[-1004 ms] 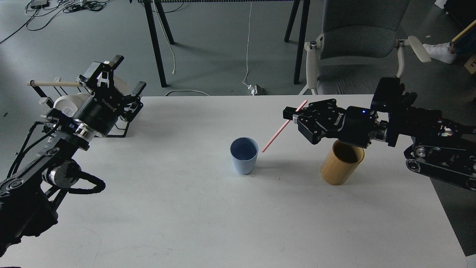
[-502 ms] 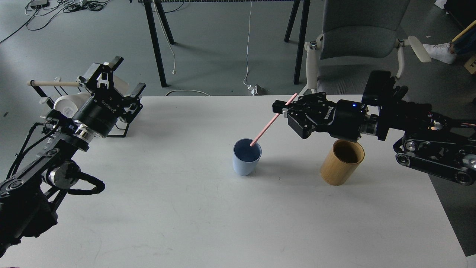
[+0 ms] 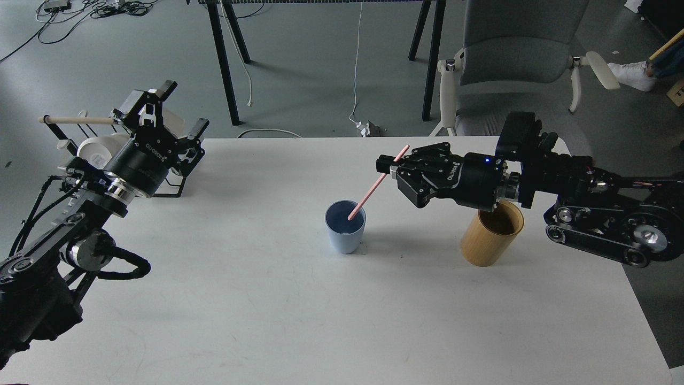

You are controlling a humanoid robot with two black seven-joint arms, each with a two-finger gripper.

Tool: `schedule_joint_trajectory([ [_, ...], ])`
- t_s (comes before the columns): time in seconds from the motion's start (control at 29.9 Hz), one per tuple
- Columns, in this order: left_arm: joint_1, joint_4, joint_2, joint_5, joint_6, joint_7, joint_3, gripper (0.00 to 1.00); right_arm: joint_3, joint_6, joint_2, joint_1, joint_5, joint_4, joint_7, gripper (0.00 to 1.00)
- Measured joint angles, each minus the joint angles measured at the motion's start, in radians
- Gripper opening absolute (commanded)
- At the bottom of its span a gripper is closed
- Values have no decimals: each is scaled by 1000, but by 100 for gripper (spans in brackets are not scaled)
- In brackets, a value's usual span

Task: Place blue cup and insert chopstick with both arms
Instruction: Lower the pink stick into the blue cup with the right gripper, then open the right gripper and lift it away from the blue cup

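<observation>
Between the fingers of the right end effector (image 3: 389,170) the chopstick (image 3: 374,186) is clamped near its upper end, a short pink stub showing above the grip. From there its long axis slants down and to the left, and its lower tip lies inside the mouth of the cup (image 3: 345,226), against the dark blue inner wall. The cup stands upright on the tabletop (image 3: 267,299), below and to the left of the right end effector, and well apart from the left end effector (image 3: 160,115), which hangs with its fingers spread and empty beside the mug rack (image 3: 80,125) at the far left. The right arm is plainly the nearer one. A bamboo cylinder (image 3: 490,239) stands just under the right wrist.

Against half a second ago, the right end effector has moved left and lower, the chopstick's tip sits deeper in the cup, and the cup itself has shifted slightly left, perhaps nudged by the stick. The left arm has not moved. What remains, I judge, is to let go so the chopstick rests on the rim.
</observation>
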State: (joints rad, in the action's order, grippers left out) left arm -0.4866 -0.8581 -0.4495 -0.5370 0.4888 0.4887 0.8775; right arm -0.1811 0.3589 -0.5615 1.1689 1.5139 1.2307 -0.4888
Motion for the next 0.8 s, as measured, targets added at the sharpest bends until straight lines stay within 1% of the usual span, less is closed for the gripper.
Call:
schedule_joint_trajectory([
  [0.07,0,7,0,0,0,0,0,92,0,0,17,-6,0,-17,0,5],
  [0.1,0,8,0,0,0,0,0,92,0,0,27,-11,0,-26,0,10],
  [0.13,0,9,0,0,0,0,0,92,0,1,38,-17,0,-37,0,18],
  [0.2,0,10,0,0,0,0,0,93,0,1,58,-29,-1,-53,0,44],
  [0.23,0,10,0,0,0,0,0,92,0,1,68,-35,-1,-58,0,54],
  [0.3,0,10,1,1,0,0,0,93,0,2,81,-44,-3,-61,0,68],
  [0.37,0,10,1,1,0,0,0,93,0,2,86,-50,-5,-63,0,78],
  [0.4,0,10,1,1,0,0,0,93,2,2,86,-52,-7,-63,0,80],
  [0.57,0,10,0,2,0,0,-1,93,13,7,81,-61,-64,-60,0,81],
  [0.67,0,10,0,2,0,0,-3,93,22,31,76,-67,-94,-57,0,81],
  [0.8,-2,8,0,3,0,0,-3,93,84,50,53,-72,-163,-53,0,81],
])
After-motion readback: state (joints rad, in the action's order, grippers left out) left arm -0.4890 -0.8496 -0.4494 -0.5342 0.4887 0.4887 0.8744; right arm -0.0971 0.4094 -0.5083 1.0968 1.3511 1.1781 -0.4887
